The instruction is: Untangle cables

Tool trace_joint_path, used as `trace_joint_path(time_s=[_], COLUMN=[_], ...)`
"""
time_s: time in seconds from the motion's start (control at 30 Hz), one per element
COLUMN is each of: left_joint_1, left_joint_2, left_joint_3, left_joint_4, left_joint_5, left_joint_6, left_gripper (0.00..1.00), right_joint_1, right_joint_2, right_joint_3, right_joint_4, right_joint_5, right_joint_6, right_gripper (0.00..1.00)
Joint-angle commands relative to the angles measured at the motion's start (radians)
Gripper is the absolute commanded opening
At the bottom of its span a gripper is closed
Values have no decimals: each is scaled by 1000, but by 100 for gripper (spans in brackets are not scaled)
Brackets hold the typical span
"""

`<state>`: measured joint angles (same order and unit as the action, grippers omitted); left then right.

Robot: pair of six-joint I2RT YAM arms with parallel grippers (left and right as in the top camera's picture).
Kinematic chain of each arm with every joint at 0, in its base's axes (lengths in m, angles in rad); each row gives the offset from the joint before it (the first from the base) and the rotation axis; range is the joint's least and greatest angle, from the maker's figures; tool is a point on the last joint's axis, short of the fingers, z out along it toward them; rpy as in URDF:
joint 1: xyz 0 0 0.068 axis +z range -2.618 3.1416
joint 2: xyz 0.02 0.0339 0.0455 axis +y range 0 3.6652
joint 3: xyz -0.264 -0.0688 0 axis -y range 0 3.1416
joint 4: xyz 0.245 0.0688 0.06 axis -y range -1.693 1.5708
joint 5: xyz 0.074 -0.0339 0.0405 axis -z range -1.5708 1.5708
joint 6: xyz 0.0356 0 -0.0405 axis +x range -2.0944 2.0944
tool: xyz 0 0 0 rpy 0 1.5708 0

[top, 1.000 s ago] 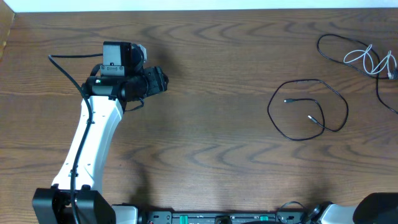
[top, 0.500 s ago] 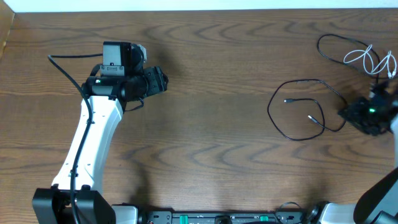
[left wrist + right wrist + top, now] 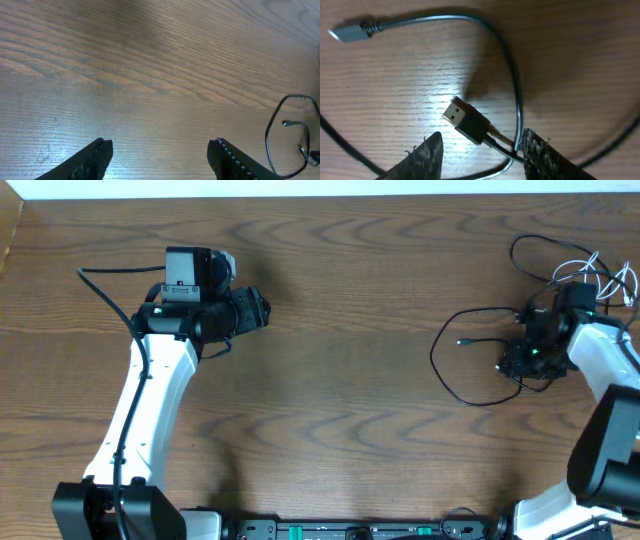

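A black cable (image 3: 433, 358) lies in a loose loop at the right of the table. My right gripper (image 3: 518, 365) hovers low over the loop's right side, open. In the right wrist view its fingers (image 3: 482, 155) straddle the cable just behind its USB plug (image 3: 467, 120), and the small plug end (image 3: 350, 31) lies at top left. A second black cable (image 3: 516, 260) and a white cable (image 3: 580, 268) lie tangled at the far right. My left gripper (image 3: 262, 310) is open and empty at the table's left, and its wrist view (image 3: 160, 155) shows the black loop (image 3: 272, 130) far off.
The wooden table (image 3: 340, 380) fills the view, with its far edge along the top. The left arm's own thick black cable (image 3: 110, 280) arcs beside the arm.
My right arm has come in from the right edge and moved left over the black loop's USB end. The left arm has not moved.
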<state>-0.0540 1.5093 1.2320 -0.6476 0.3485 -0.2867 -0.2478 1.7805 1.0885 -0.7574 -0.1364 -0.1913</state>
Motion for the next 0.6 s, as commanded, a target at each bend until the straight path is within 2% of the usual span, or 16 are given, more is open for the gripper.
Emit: trace_joint_path(time_s=[0.0, 0.27, 0.47, 0.57], left_joint_1=[3, 3, 3, 3], left_joint_2=[0, 0, 0, 0], left_joint_3=[-4, -4, -4, -4], left_joint_4=[-3, -3, -3, -4], left_joint_5=[-10, -10, -10, -10], left_joint_6=[17, 17, 17, 17], left_gripper=[66, 66, 66, 66], right_joint_1=[20, 27, 27, 27], right_joint_2=[52, 108, 153, 157], right_joint_3=[-3, -4, -5, -5], right_joint_4=[3, 7, -8, -13], right_joint_5=[-39, 23, 184, 201], right_joint_6=[-89, -109, 0, 39], right_gripper=[45, 39, 19, 7])
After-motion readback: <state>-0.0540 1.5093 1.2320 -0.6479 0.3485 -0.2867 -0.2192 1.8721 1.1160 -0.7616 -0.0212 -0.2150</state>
